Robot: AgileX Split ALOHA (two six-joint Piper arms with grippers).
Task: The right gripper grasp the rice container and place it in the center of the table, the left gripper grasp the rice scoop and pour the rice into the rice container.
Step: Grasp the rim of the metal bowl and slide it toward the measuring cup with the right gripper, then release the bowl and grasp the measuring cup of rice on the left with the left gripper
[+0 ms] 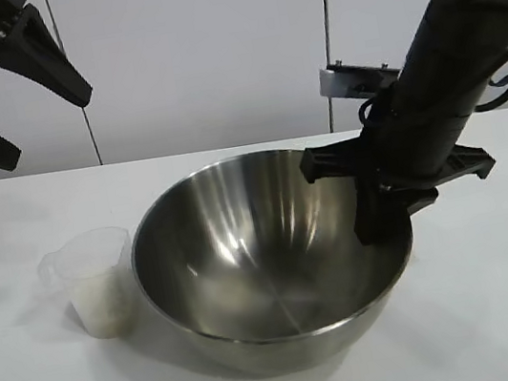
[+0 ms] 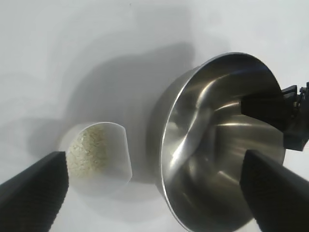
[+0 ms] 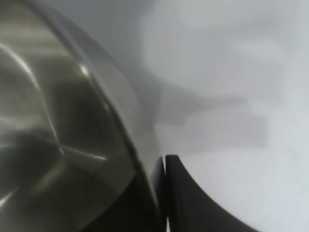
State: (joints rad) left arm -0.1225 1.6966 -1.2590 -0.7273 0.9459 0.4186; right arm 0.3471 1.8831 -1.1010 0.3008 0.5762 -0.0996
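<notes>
Two hands: the right hand (image 1: 372, 220), clenched on the bowl (image 1: 265, 256) rim at three o'clock, should slide it steadily to mid-surface (image 1: 504, 305), clear of the scoop (image 1: 95, 283) at nine o'clock under the released left hand (image 1: 1, 90).

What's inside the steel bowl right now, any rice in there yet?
No rice shows in the steel bowl; the rice sits in the plastic measuring cup. The right tool, shut on the rim, hides a patch of the inner wall.

White wall panels (image 1: 203, 53) stand behind, dark seams between them.
</notes>
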